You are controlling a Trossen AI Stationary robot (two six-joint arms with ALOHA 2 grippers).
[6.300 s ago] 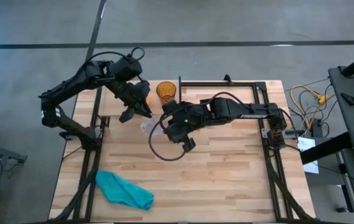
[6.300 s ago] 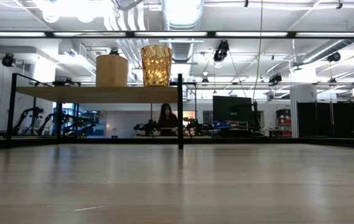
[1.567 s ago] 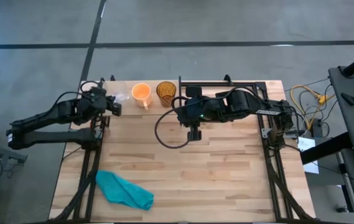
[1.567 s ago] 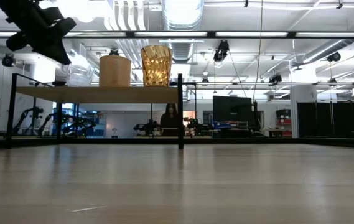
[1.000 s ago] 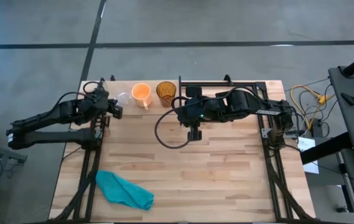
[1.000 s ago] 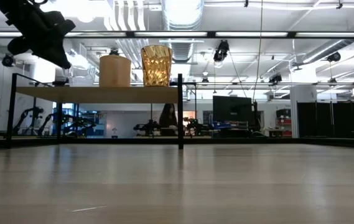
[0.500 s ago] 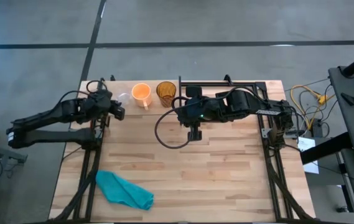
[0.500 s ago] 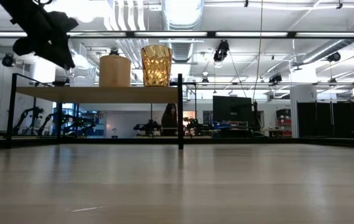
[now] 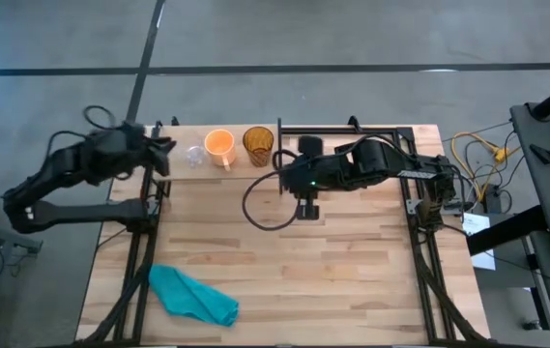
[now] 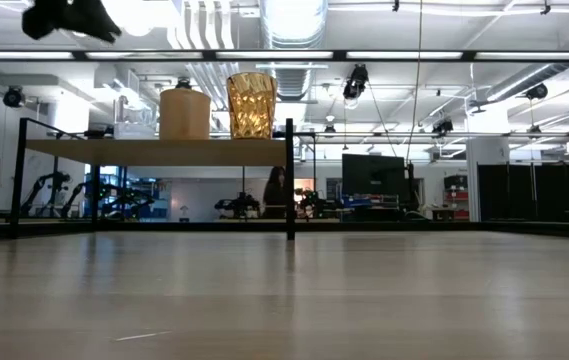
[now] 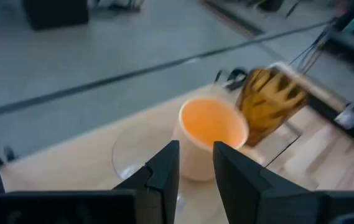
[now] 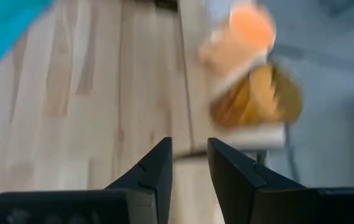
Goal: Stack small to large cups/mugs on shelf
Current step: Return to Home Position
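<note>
The left claw [image 9: 161, 157] hangs by the shelf's [image 9: 226, 172] left end, narrow and empty. On the shelf stand the tiny clear cup [image 9: 194, 155], the orange mug [image 9: 218, 143] and the amber tumbler [image 9: 258, 142]. The right claw [image 9: 304, 206] hangs near the shelf's right end, narrow and empty.

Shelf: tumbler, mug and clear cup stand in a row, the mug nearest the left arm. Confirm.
Not quite: the clear cup is nearest the left arm; the mug stands in the middle of the row on the shelf, the tumbler beyond it. The high view shows it.
</note>
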